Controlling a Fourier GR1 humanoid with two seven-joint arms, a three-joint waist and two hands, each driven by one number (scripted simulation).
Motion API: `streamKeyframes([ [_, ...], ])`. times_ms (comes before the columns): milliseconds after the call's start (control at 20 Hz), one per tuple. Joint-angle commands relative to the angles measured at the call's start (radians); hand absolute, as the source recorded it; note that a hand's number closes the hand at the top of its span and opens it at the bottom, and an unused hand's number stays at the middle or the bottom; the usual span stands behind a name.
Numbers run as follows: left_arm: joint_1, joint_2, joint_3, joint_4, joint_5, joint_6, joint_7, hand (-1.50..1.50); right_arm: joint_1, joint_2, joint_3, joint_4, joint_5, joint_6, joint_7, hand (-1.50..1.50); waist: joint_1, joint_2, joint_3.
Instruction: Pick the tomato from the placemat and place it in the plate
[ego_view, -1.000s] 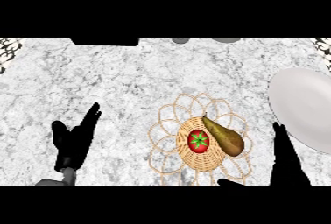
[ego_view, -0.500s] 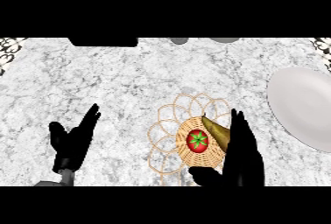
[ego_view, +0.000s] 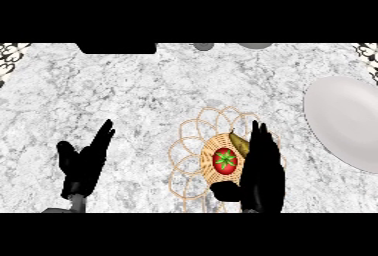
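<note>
**Right hand beside the tomato, not yet on it**

Nearest the lower edge, the right hand (ego_view: 262, 172) stands over the right half of the placemat (ego_view: 193, 150), fingers straight and pointing up the counter, thumb (ego_view: 225, 191) spread out to the left. It holds nothing. The left hand (ego_view: 83, 162) rests open at the lower left, fingers up, well apart from everything.

Just left of the right hand's fingers lies the tomato (ego_view: 225, 160), on the woven centre of the placemat, its green stalk facing up. It sits in the open angle between fingers and thumb (whether either touches it, I cannot tell). Being round, it offers no long axis to line up with. A brownish fruit (ego_view: 239, 142), mostly hidden behind the fingers, lies close at the tomato's upper right.

So the coming move looks like a short shift leftward and a closing of thumb and fingers round the tomato. The right hand is plainly the nearer one.

Further off, the plate (ego_view: 347, 122) lies at the right edge, up and right of the hand.
</note>
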Motion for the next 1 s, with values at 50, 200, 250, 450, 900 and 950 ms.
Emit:
streamKeyframes([
  [50, 0.029, -0.043, -0.029, 0.022, -0.003, 0.011, 0.02, 0.0, -0.035, 0.012, 0.001, 0.044, 0.005, -0.004, 0.241, -1.5, -0.005, 0.005, -0.008],
  [200, 0.017, -0.02, -0.012, 0.042, -0.005, -0.017, 0.002, 0.0, -0.067, 0.012, 0.012, 0.08, -0.021, -0.014, 0.257, -1.5, -0.003, 0.006, -0.008],
  [250, 0.008, -0.023, 0.002, 0.079, 0.0, -0.032, -0.038, 0.0, -0.053, 0.012, -0.052, 0.102, -0.041, -0.017, 0.182, -1.5, -0.008, 0.008, -0.008],
  [450, -0.048, -0.016, 0.017, 0.053, -0.003, -0.01, 0.049, 0.0, -0.083, 0.012, -0.023, 0.208, -0.067, -0.086, 0.174, -1.5, -0.002, 0.008, -0.007],
  [900, -0.022, -0.029, 0.012, 0.005, -0.004, -0.017, 0.083, 0.0, -0.155, 0.012, -0.043, 0.271, -0.121, 0.049, 0.124, 1.5, -0.002, 0.005, -0.007],
  [950, 0.006, -0.054, -0.01, 0.015, -0.027, -0.004, 0.041, 0.0, -0.159, 0.012, 0.003, 0.289, -0.109, 0.02, 0.152, 1.5, 0.0, 0.005, -0.007],
])
